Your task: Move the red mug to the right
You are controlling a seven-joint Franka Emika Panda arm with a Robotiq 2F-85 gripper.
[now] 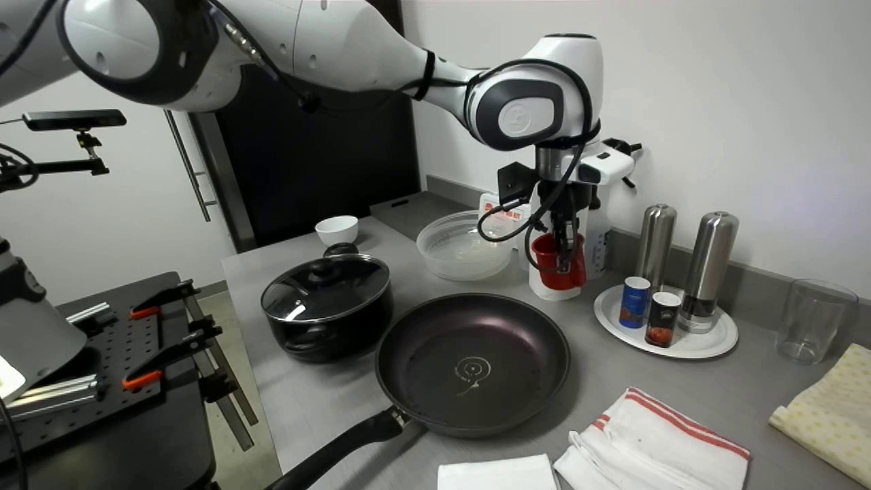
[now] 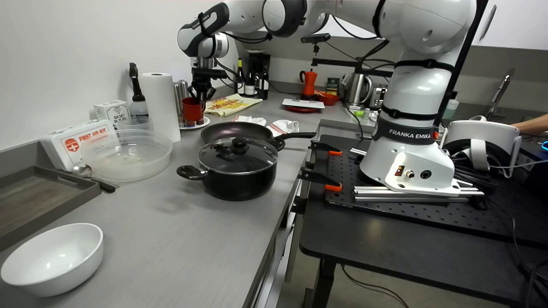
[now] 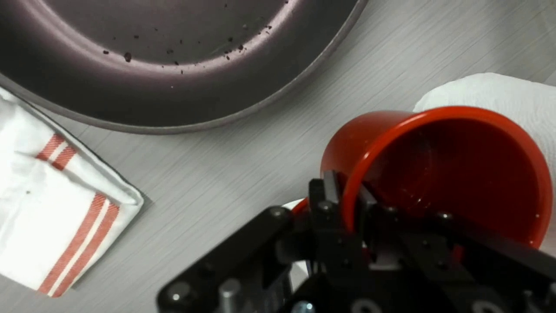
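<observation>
The mug [image 3: 451, 169] is bright red, the towel [image 1: 663, 442] white with red stripes.

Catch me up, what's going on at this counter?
The robot's hand holds the red mug, pinched at its rim. The mug is up off the counter, near the paper towel roll, and not yet set down. In an exterior view, the white plate is to its right.
</observation>
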